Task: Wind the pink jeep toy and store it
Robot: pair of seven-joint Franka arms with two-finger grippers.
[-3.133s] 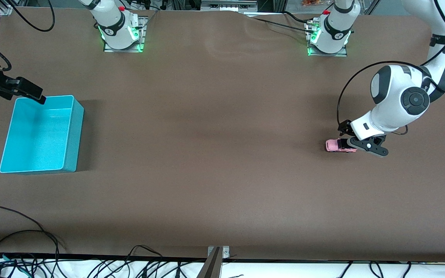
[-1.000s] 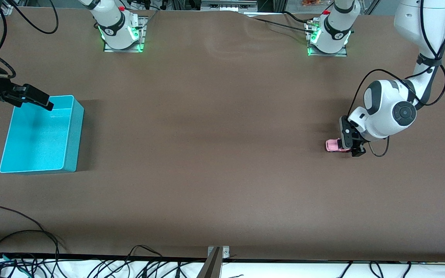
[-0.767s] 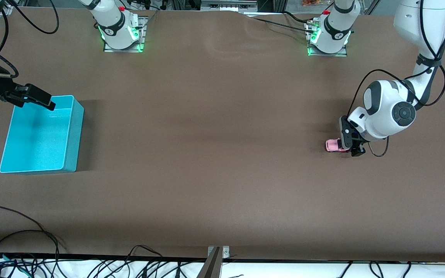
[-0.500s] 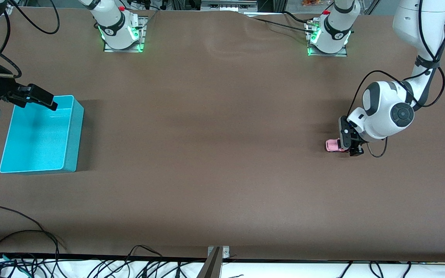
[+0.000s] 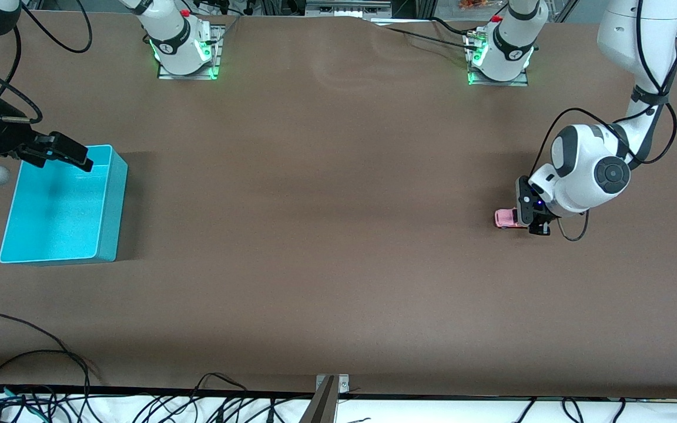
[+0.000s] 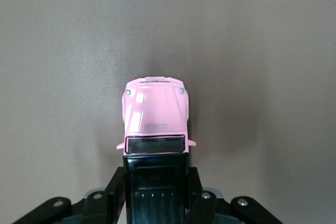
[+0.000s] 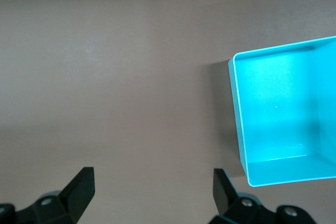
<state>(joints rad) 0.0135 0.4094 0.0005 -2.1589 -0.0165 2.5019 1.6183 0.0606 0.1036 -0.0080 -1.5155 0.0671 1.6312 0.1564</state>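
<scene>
Brown matting covers the worktop (image 5: 327, 235) from the arm bases to the cable-strewn edge nearest the front camera; the pink jeep toy (image 5: 505, 218) sits on it toward the left arm's end, a small boxy pink car with a rounded bonnet, a dark windscreen strip and a black roof panel (image 6: 156, 179); its wheels rest on the mat; the left end effector (image 5: 533, 218) is down at the toy, its fingers (image 6: 116, 190) clamped against the sides of the black rear section while the pink bonnet juts free; bare mat surrounds the toy on every side, and a wide open stretch runs between it and the turquoise bin (image 5: 112, 205) at the right arm's end; the bin stands upright with nothing visible inside; the right end effector (image 5: 77, 157) waits over the bin's rim, its fingers (image 7: 79, 187) spread wide apart and holding nothing.
</scene>
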